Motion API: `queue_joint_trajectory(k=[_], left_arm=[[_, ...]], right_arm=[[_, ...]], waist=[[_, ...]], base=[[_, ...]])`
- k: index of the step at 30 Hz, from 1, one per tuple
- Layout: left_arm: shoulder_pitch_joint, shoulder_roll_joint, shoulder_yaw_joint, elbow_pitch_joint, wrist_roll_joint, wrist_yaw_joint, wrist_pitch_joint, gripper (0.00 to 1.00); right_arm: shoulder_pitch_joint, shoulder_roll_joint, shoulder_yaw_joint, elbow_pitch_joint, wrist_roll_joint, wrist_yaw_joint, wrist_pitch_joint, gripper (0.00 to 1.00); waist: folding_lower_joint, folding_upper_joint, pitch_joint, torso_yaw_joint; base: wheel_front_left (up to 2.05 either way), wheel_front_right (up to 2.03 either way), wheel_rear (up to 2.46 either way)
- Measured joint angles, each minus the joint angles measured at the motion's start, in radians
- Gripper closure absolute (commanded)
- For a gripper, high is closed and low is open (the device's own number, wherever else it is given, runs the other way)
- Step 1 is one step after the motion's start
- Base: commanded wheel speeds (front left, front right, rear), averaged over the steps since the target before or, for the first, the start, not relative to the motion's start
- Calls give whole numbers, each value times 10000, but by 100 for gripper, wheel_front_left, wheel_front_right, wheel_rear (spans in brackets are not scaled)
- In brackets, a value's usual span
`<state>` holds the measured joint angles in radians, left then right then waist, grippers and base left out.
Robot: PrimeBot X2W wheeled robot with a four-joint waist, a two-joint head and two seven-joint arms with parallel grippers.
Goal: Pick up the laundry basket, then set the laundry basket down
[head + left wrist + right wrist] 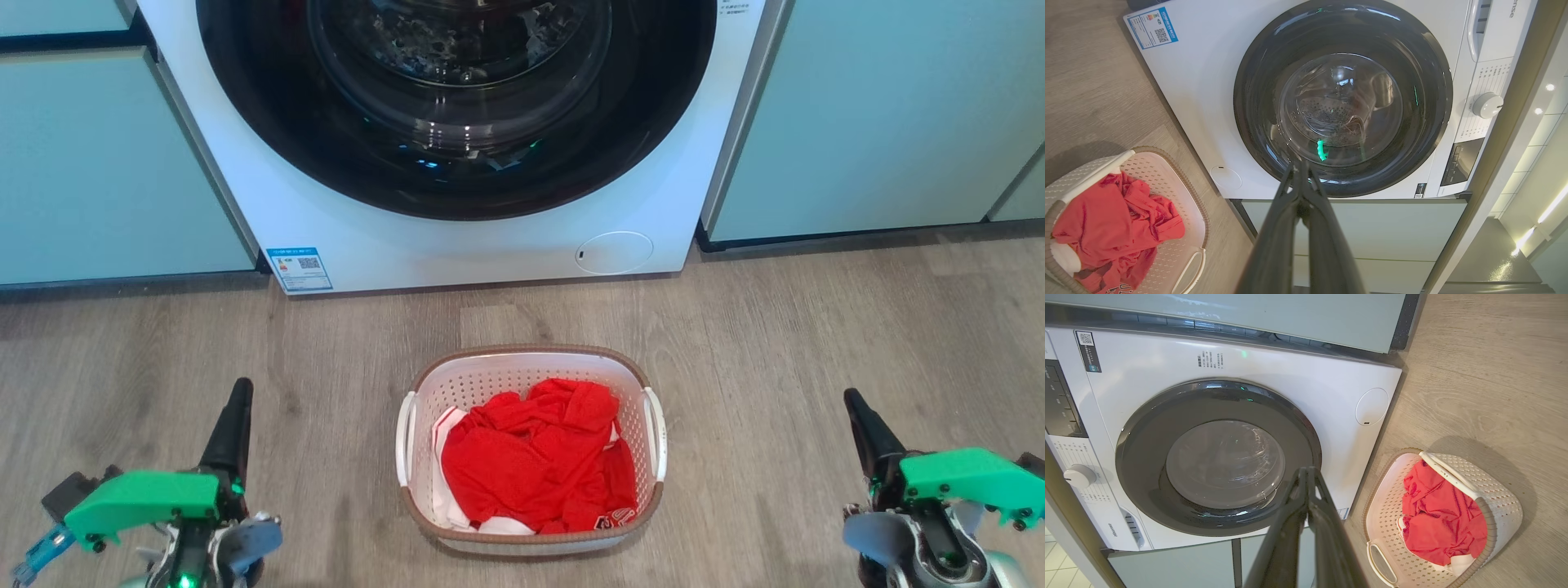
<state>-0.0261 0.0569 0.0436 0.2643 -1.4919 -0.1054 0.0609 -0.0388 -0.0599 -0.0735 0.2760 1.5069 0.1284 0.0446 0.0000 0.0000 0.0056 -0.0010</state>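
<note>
The basket (pixel 522 377) stands upright on the floor (pixel 775 408), just near of the washer (pixel 490 245), holding a heap of red clothes (pixel 531 457). The left gripper (pixel 239 392) hangs well to its left and the right gripper (pixel 853 400) well to its right. Both are clear of it and pointing far, towards the washer. Each wrist view shows its gripper's two fingers pressed together at the tips, clenched on nothing.

This fits either a basket waiting to be lifted or one already set back down, and the pictures do not settle which.

If a lift is to come, the risks lie at the handles (pixel 406 441), which are thin loops on the left and right walls. Clenched fingers cannot take them. A finger that meets the wall instead would likely push the light basket across the smooth floor, perhaps into the washer. Uneven holds or unequal rises could tip it and spill the clothes. If the basket is already down, I see little to go wrong while the arms stay apart from it.
</note>
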Motion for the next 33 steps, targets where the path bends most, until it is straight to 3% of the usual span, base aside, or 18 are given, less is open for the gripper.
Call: queue_joint_trajectory(k=[12,33], left_arm=[[-278,-6,151,94,-1269,-186,318,100],[-281,-27,249,98,-1277,-186,360,100]], right_arm=[[-211,0,-240,-2,1223,-2,380,100],[-210,4,-303,0,1223,-2,420,100]], waist=[[0,0,-26,10],[0,0,-25,9]], base=[[0,0,0],[0,0,0]])
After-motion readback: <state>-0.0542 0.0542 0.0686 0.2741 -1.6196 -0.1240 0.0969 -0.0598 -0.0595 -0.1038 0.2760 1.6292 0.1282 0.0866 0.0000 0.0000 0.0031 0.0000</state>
